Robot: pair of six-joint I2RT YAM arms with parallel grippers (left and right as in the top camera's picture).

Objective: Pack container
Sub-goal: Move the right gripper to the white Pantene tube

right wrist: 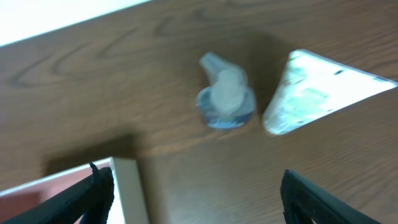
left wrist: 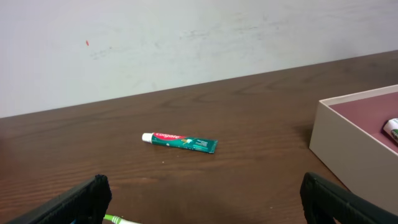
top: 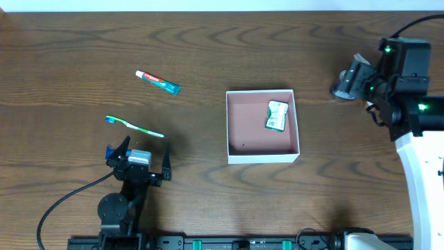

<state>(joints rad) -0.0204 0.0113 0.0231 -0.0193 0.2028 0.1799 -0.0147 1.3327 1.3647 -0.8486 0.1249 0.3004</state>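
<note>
The container [top: 262, 157], a white-walled square box with a pink inside, sits mid-table and holds a green-and-white packet [top: 276, 115]. Its corner [right wrist: 125, 186] shows in the right wrist view, its wall [left wrist: 348, 152] in the left wrist view. A toothpaste tube [top: 157, 81] [left wrist: 180, 142] and a green toothbrush [top: 134, 126] [left wrist: 118, 219] lie at left. My left gripper [top: 142, 156] [left wrist: 202, 199] stands open just short of the toothbrush. My right gripper [top: 347, 83] [right wrist: 199, 199] is open and holds nothing, right of the container. Beyond it lie a small clear bottle [right wrist: 225, 99] and a white packet [right wrist: 314, 90].
The right arm's body [top: 402, 76] stands at the table's right edge. A black cable [top: 62, 201] runs from the left gripper to the front edge. A pale wall [left wrist: 186, 37] lies beyond the table's far edge.
</note>
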